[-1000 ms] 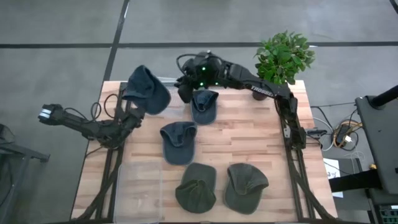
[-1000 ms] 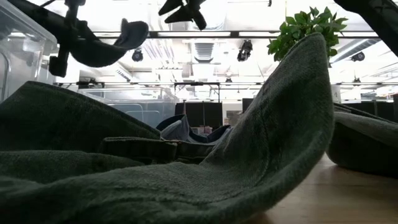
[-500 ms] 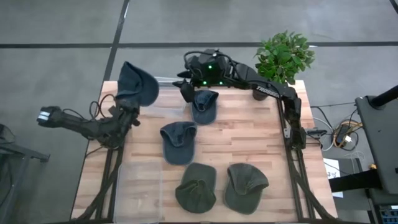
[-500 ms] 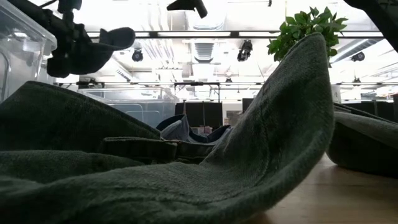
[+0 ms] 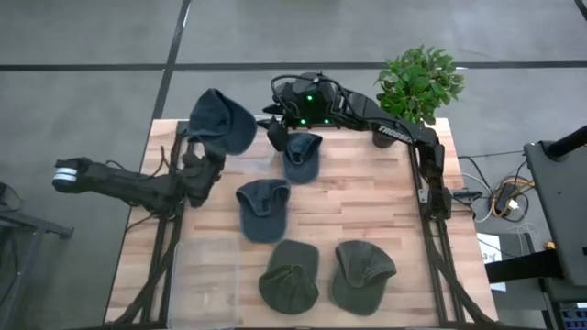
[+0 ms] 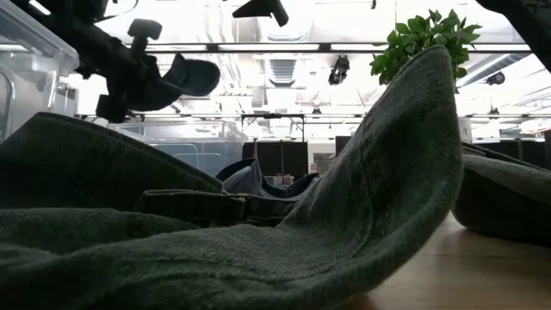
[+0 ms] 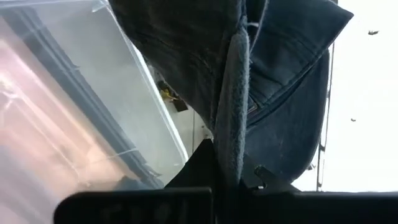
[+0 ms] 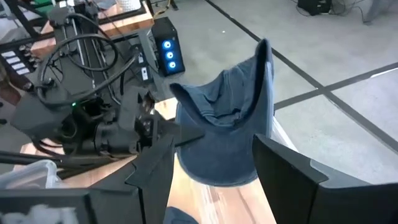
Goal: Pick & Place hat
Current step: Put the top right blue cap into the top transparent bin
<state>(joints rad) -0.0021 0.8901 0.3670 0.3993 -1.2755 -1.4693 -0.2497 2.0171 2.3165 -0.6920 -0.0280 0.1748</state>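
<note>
Left pincer (image 5: 204,158) clamps blue hat (image 5: 223,123) aloft, far-left; soft, light, floppy, best pinched at brim. Right pincer (image 5: 275,124) open.

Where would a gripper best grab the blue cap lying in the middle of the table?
Probably by the brim of the middle blue cap, coming straight down from above. It lies flat on the table, so the brim edge is the thin, stiff part two fingers can pinch; the soft crown would just squash. Other caps lie near it but apart from it.
</note>
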